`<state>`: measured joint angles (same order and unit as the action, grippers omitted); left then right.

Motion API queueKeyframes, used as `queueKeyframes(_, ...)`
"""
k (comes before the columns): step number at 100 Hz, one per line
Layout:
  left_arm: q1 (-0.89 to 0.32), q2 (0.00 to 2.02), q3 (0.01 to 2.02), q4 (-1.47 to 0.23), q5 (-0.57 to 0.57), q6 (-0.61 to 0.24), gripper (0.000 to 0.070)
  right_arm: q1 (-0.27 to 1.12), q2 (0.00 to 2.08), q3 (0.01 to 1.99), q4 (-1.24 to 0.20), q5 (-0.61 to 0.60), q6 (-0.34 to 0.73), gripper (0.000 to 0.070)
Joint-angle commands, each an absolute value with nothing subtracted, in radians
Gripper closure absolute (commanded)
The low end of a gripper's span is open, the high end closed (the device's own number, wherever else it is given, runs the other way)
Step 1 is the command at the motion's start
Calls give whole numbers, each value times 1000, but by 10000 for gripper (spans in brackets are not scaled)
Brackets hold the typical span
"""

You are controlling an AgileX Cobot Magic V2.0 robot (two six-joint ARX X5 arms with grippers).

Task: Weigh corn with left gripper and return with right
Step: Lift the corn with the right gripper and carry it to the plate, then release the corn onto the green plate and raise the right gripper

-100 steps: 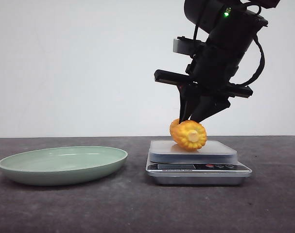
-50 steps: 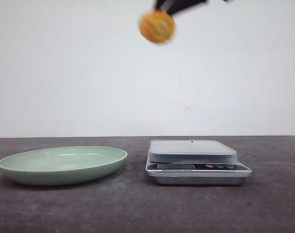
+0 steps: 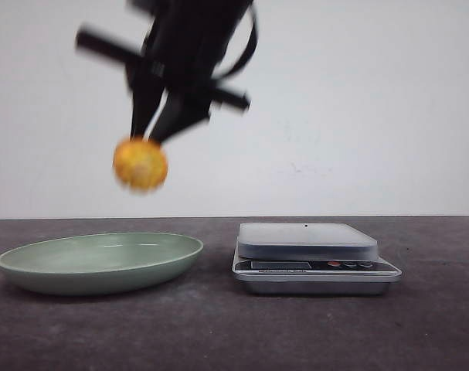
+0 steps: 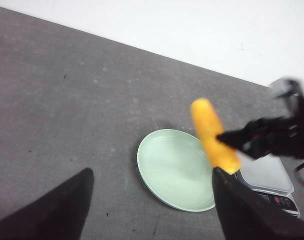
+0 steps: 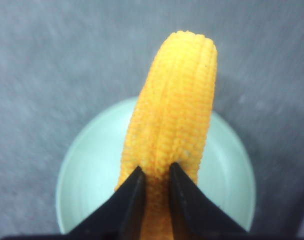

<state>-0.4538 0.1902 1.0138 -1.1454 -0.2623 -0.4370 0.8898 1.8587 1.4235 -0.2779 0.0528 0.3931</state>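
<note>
My right gripper [image 3: 151, 137] is shut on the corn [image 3: 141, 164], an orange-yellow cob, and holds it in the air above the right half of the pale green plate [image 3: 103, 267]. The gripper and corn are motion-blurred in the front view. In the right wrist view the fingertips [image 5: 136, 175] pinch the corn [image 5: 174, 115] with the plate [image 5: 66, 185] directly below. My left gripper [image 4: 152, 172] is open and empty, high above the table. Its view shows the corn [image 4: 214, 135] held by the right gripper [image 4: 227, 137] over the plate [image 4: 141, 170]. The left gripper does not show in the front view.
A silver digital scale [image 3: 307, 239] with a pale platform stands on the dark grey table to the right of the plate, with nothing on it. It also shows in the left wrist view [image 4: 267, 172]. A white wall is behind.
My right gripper lifted the corn off the scale, carried it up and to the left, and now has it lower, above the plate. The scale is now bare.
</note>
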Motion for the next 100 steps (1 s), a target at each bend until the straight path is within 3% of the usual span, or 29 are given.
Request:
queueKeyframes(1, -456, 188, 1025, -1133, -260, -437, 272, 905, 1903, 1451, -239, 52, 415, 700)
queueKeyframes(13, -456, 188, 1025, -1133, -260, -436, 272, 900, 1953, 1451, -225, 49, 435, 699)
queueKeyframes(17, -456, 188, 1025, -1133, -260, -436, 272, 898, 1962, 1451, -225, 46, 447, 659)
queueKeyframes(21, -456, 188, 1025, -1134, -260, -436, 272, 898, 1970, 1451, -220, 43, 457, 570)
queueKeyframes(26, -456, 188, 1025, -1137, -261, -436, 272, 897, 1970, 1451, -216, 42, 464, 399)
queueKeyframes(31, -456, 188, 1025, -1138, -260, -436, 272, 897, 1970, 1451, -211, 42, 464, 272)
queueKeyframes(37, -456, 188, 1025, -1139, -260, -435, 272, 897, 1970, 1451, -202, 41, 457, 182)
queueKeyframes(63, -456, 188, 1025, -1161, -261, -427, 272, 844, 1817, 1451, -282, 27, 371, 179)
queueKeyframes(100, -456, 188, 1025, -1151, -261, -399, 272, 625, 1171, 1451, -624, 100, 206, 179)
